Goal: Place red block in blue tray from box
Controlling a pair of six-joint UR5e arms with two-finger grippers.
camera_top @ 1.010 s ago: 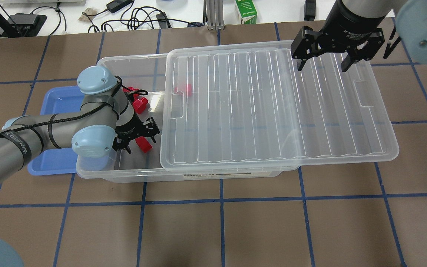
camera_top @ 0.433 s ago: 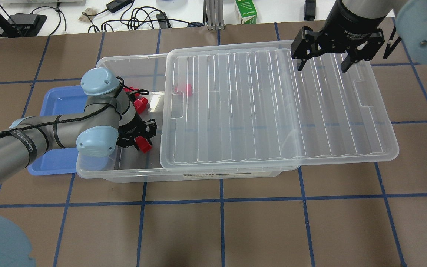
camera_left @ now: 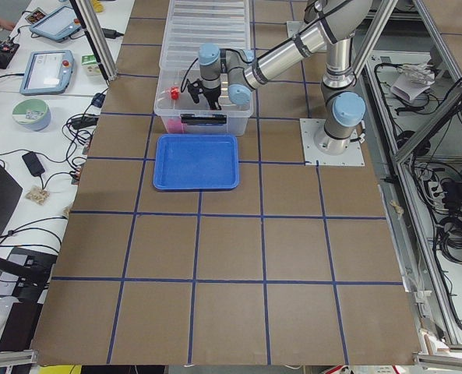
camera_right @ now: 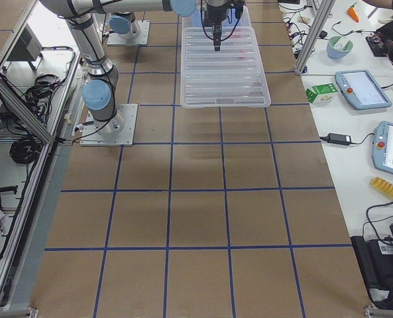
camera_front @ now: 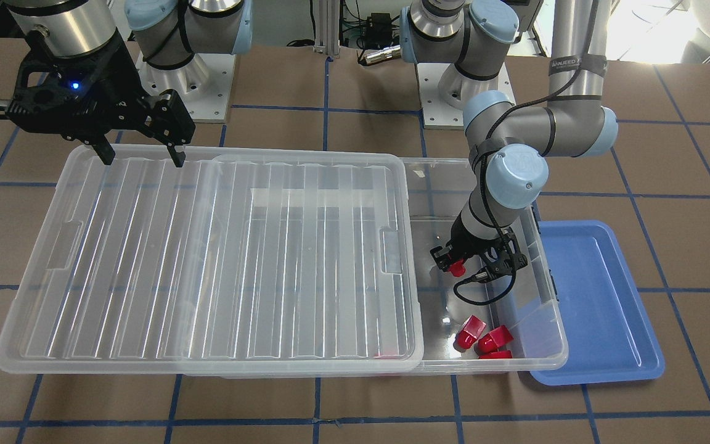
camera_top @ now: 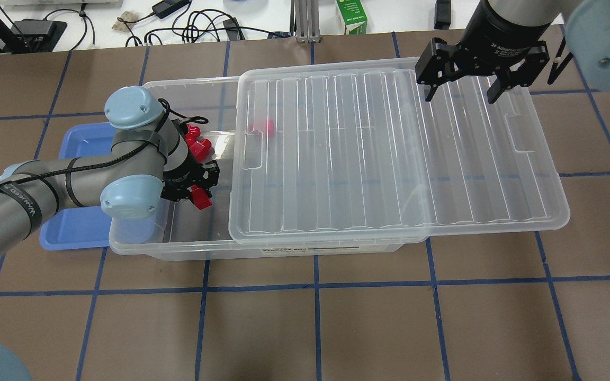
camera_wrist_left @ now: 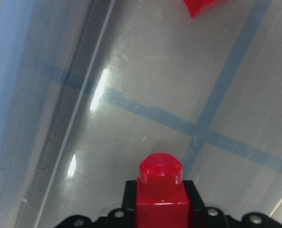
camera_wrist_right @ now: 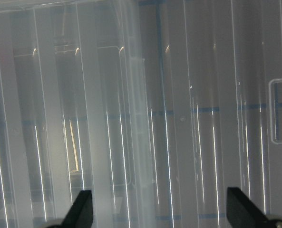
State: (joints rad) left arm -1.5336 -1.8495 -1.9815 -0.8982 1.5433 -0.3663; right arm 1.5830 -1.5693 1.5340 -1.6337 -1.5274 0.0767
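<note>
My left gripper [camera_top: 198,194] is inside the open end of the clear box [camera_top: 178,247] and is shut on a red block [camera_top: 201,200]. The left wrist view shows that block [camera_wrist_left: 160,191] between the jaws, stub pointing away, above the box floor. It also shows in the front view [camera_front: 455,267]. The blue tray [camera_top: 80,149] lies against the box's left end, empty where it shows and partly hidden by my left arm. My right gripper [camera_top: 461,91] is open and empty, hovering over the far right corner of the lid [camera_top: 389,153].
The ribbed lid is slid to the right and covers most of the box. Three loose red blocks [camera_front: 484,338] lie in the box's far corner by the tray. Another red block [camera_top: 262,128] shows under the lid's edge. Cables and a green carton [camera_top: 351,17] lie beyond the table.
My left gripper has shut on the red block and moved with it slightly away from the box's near wall. The right arm has not moved.
</note>
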